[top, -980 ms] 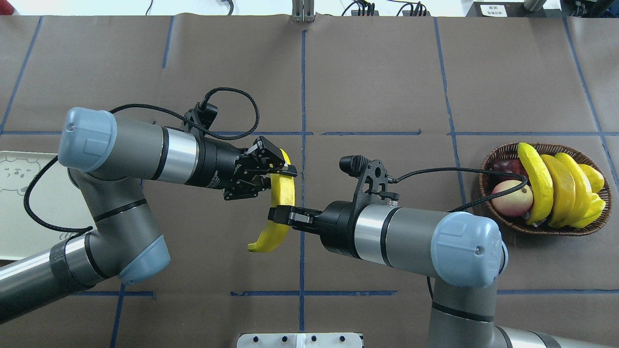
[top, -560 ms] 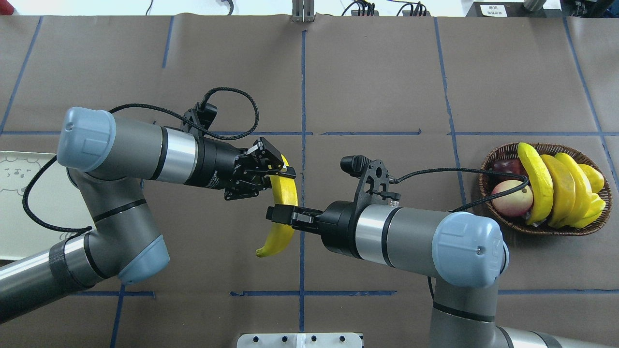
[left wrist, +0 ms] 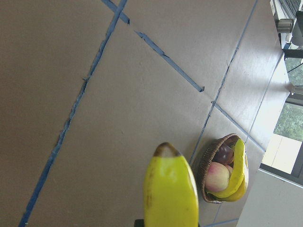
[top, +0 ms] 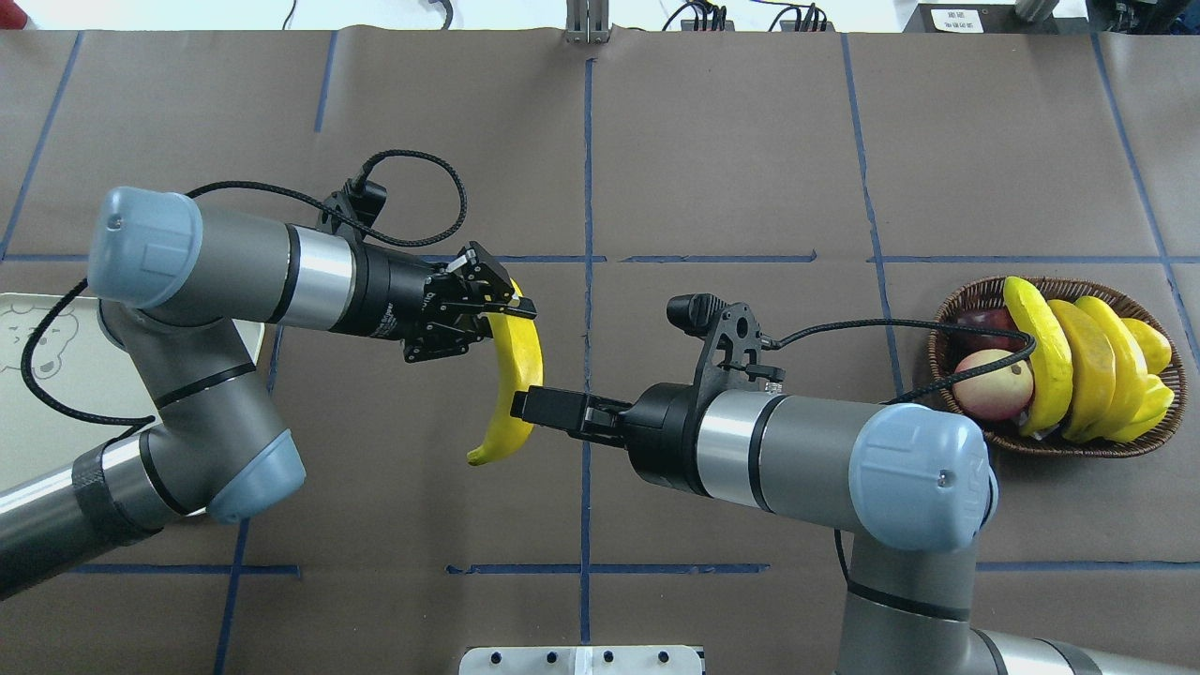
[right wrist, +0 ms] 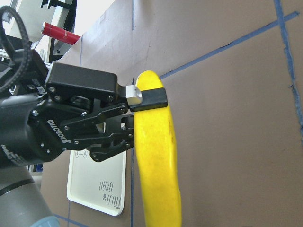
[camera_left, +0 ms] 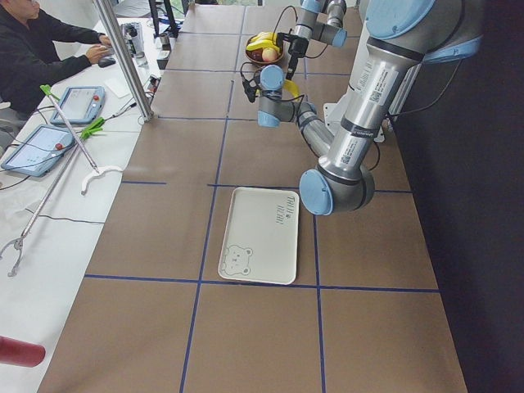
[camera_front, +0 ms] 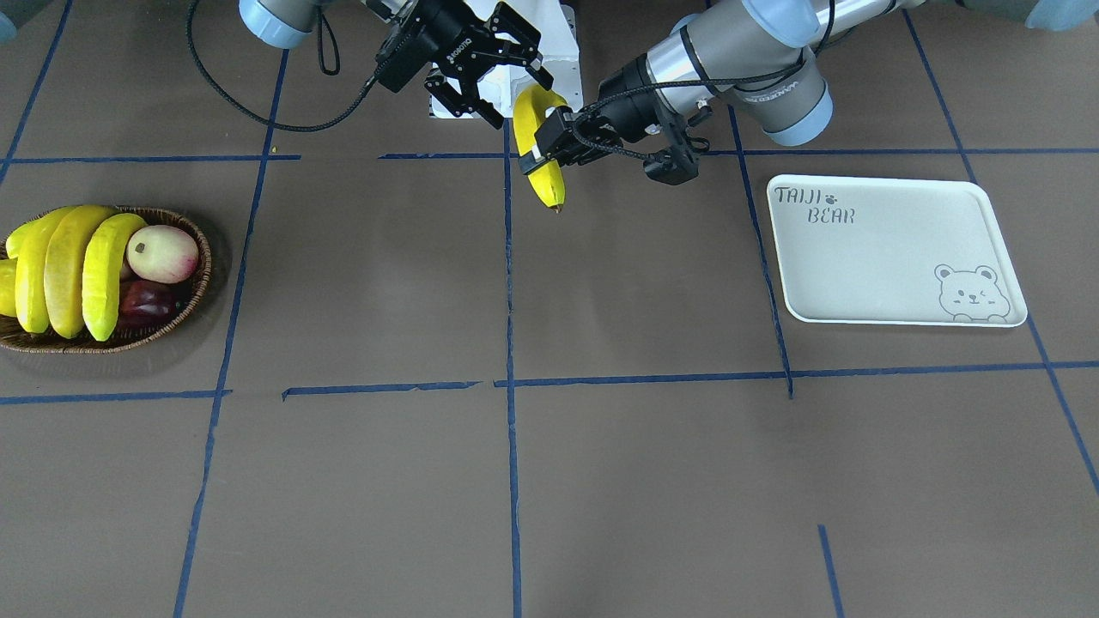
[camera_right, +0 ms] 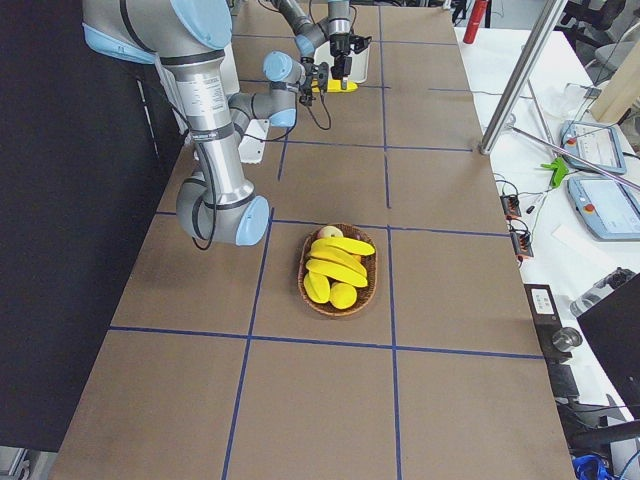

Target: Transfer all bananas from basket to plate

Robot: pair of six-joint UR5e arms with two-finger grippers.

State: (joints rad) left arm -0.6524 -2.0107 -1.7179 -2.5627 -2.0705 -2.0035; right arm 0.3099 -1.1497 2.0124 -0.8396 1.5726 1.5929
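Observation:
One banana [top: 516, 375] hangs in the air over the table's middle, its lower tip pointing down. My left gripper [top: 514, 309] is shut on its upper end; the right wrist view shows the fingers [right wrist: 149, 99] clamped across it. My right gripper [top: 525, 405] sits beside the banana's middle, and the front-facing view shows that gripper [camera_front: 518, 81] open with spread fingers. Three more bananas [top: 1041, 352] lie side by side in the wicker basket [top: 1059, 448] at the right. The white plate [camera_front: 893, 257] lies bare at the left, partly under my left arm.
In the basket there is also a pink-yellow round fruit [top: 994, 384], a dark red fruit [top: 984, 323] and smaller yellow fruit [top: 1153, 347]. Blue tape lines cross the brown table cover. A person [camera_left: 41, 49] sits at a side desk with tablets.
My left arm has drawn back to the left with the banana, which swung more upright. My right gripper has opened beside the banana.

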